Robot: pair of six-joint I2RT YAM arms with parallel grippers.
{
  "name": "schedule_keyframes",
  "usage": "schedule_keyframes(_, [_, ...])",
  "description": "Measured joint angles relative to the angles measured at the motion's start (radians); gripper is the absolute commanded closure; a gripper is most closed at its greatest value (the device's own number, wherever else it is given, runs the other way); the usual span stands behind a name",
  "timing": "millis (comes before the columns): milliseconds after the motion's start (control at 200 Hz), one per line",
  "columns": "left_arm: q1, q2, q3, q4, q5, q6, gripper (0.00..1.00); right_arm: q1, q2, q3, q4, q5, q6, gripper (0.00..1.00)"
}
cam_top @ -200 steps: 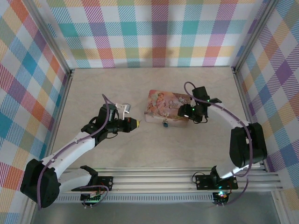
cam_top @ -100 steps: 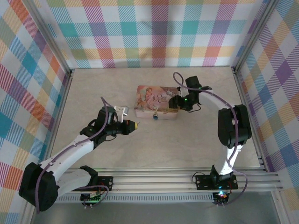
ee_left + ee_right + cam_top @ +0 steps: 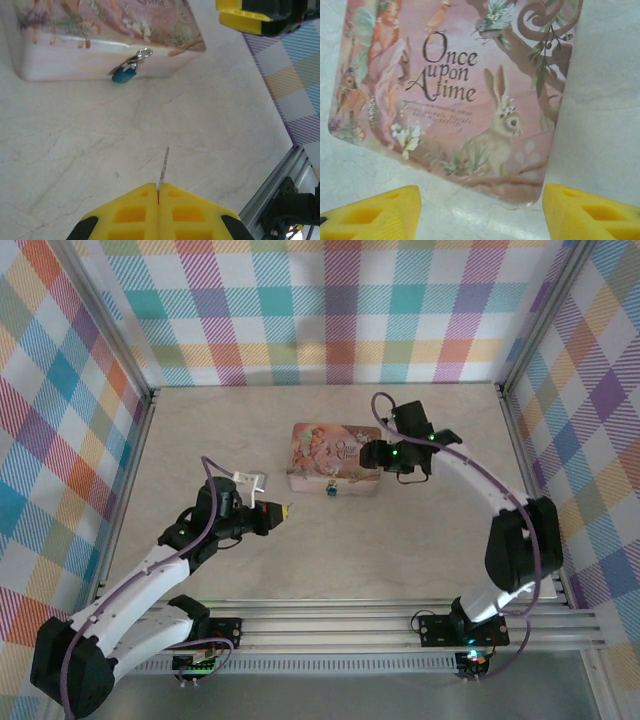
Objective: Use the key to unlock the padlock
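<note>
The tiny teal-blue padlock [image 3: 123, 75] hangs by its thin shackle from the front wall of the pink illustrated tin [image 3: 75, 60], also seen as the padlock [image 3: 330, 490] below the tin [image 3: 335, 452]. My left gripper [image 3: 283, 509] is shut on the key [image 3: 164, 165]. The thin blade sticks out of the yellow fingertips [image 3: 140, 200] toward the padlock, still a good way short of it. At the tin's right end my right gripper [image 3: 375, 458] stands open. Its fingers [image 3: 375, 212] are above the tin [image 3: 460, 90] without touching it.
The pale marbled table [image 3: 400, 540] is walled in by checked panels on three sides. An aluminium rail [image 3: 350, 625] with the arm bases runs along the near edge. Bare table lies in front of and behind the tin.
The tin, with the padlock and the right gripper, slid left and away from the near edge a second ago, then the tin stopped. My left gripper with the key drew back slightly to the left.
</note>
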Motion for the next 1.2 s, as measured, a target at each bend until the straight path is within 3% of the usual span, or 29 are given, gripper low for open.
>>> schedule_keyframes(165, [0.003, 0.013, -0.009, 0.001, 0.001, 0.018, 1.0, 0.205, -0.026, -0.093, 0.075, 0.127, 0.075, 0.37])
schedule_keyframes(385, [0.003, 0.038, -0.027, -0.014, 0.013, 0.019, 1.0, 0.384, 0.176, -0.064, 0.103, 0.274, 0.173, 0.35])
schedule_keyframes(715, [0.003, -0.023, -0.027, -0.113, -0.009, 0.04, 1.0, 0.404, 0.315, 0.012, 0.152, 0.461, 0.285, 0.43])
schedule_keyframes(1200, [0.003, -0.049, -0.06, -0.127, 0.021, 0.039, 1.0, 0.404, 0.349, 0.015, 0.22, 0.557, 0.347, 0.46])
